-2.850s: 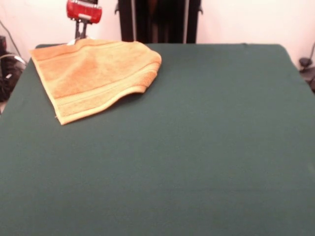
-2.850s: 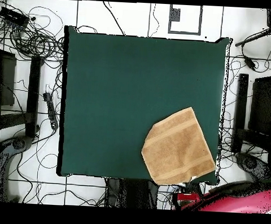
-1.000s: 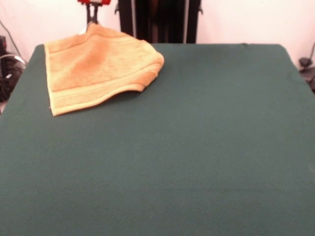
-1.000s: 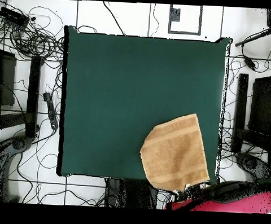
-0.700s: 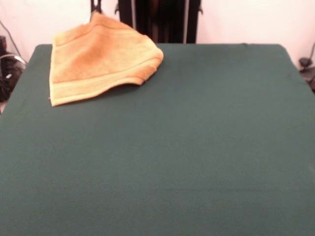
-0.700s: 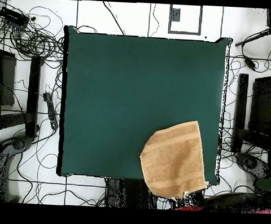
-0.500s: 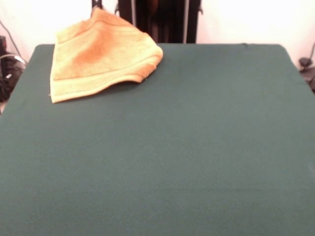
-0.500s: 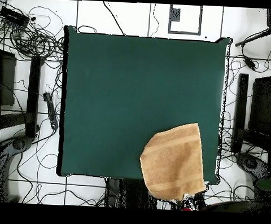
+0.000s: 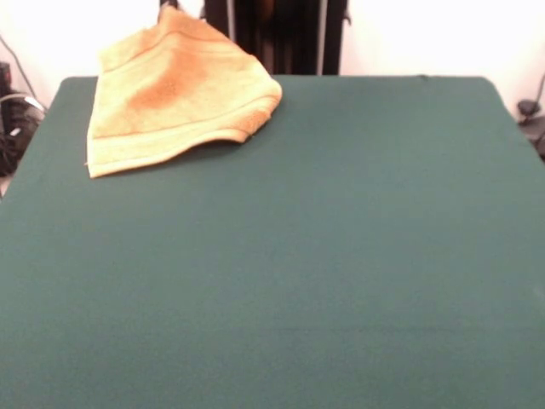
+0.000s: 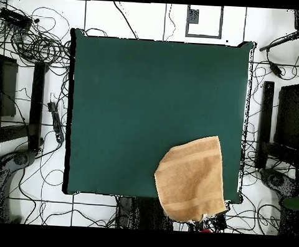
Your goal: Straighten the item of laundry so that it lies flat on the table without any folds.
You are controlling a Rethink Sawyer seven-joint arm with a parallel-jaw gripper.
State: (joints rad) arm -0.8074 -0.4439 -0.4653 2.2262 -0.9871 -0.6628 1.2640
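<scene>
Where claw (image 9: 168,4) grips, towel (image 9: 174,91) edge peaks.

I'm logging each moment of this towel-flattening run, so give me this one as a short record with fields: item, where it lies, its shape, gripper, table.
item: orange-tan hand towel
position: at one corner of the table's robot side; in the overhead view its edge reaches past the table's edge
shape: not flat; one edge is lifted to a peak, the opposite border lies on the cloth
border bands: visible along the low edge
gripper: only dark tips show at the lifted edge; closed on the towel
table: dark green cloth
</scene>
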